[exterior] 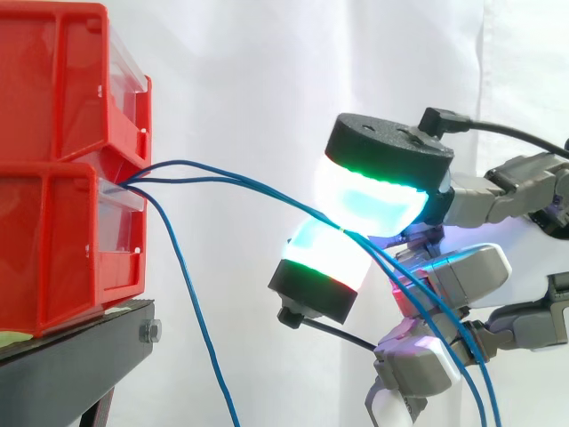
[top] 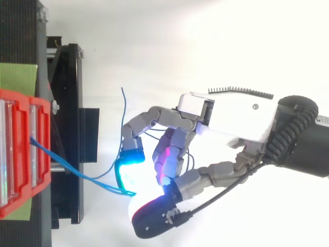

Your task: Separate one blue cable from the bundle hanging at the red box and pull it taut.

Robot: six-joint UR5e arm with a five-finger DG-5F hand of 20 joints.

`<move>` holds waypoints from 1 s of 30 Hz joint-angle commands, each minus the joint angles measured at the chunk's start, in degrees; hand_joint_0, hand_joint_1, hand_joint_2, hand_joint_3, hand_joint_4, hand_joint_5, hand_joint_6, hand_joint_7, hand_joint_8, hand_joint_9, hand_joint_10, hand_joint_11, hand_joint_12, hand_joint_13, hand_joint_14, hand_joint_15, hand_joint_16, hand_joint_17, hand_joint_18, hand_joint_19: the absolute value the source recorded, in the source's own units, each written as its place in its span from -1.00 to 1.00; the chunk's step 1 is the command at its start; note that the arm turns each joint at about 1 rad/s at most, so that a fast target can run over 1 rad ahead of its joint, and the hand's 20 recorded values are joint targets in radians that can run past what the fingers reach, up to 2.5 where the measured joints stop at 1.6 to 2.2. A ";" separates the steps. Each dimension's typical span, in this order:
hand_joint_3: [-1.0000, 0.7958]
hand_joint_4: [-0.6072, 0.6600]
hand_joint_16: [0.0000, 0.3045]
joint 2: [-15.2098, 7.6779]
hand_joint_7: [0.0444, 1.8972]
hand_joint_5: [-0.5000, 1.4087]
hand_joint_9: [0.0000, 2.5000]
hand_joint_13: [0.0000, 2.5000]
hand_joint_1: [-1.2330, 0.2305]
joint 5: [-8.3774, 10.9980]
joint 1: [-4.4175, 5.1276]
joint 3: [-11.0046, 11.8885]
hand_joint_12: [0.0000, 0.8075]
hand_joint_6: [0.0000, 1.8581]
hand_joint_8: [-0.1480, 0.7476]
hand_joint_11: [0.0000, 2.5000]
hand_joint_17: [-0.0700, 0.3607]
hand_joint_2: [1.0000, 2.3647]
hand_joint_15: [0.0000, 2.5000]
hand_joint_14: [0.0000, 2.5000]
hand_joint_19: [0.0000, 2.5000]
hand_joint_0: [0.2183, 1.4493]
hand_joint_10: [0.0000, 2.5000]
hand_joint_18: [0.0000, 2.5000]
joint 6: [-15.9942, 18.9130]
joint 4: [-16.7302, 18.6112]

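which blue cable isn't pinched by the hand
The blue cable dropping steeply from the red box, hanging free; the other two cables run side by side into the pinch between the hand's pads.

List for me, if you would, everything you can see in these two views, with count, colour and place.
red bins: two, red, stacked on the stand at the left of the side view.
black stand: one, black, under the bins.
blue cables: three strands visible, blue, coming out from between the bins; two run to the hand, one hangs down.
green sheet: one, green, beside the bins in the top view.
white curtain: one, white, behind everything.
hand: one, grey and white, right of the bins, pinching two cables between glowing pads.
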 commanded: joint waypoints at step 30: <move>-0.32 -0.02 -0.68 0.00 0.10 -0.58 0.23 -0.06 -0.01 0.00 0.05 0.01 -0.19 -0.11 -0.16 0.16 -0.17 -0.99 -0.20 -0.98 -0.47 -0.41 -0.98 -0.46 0.09 0.06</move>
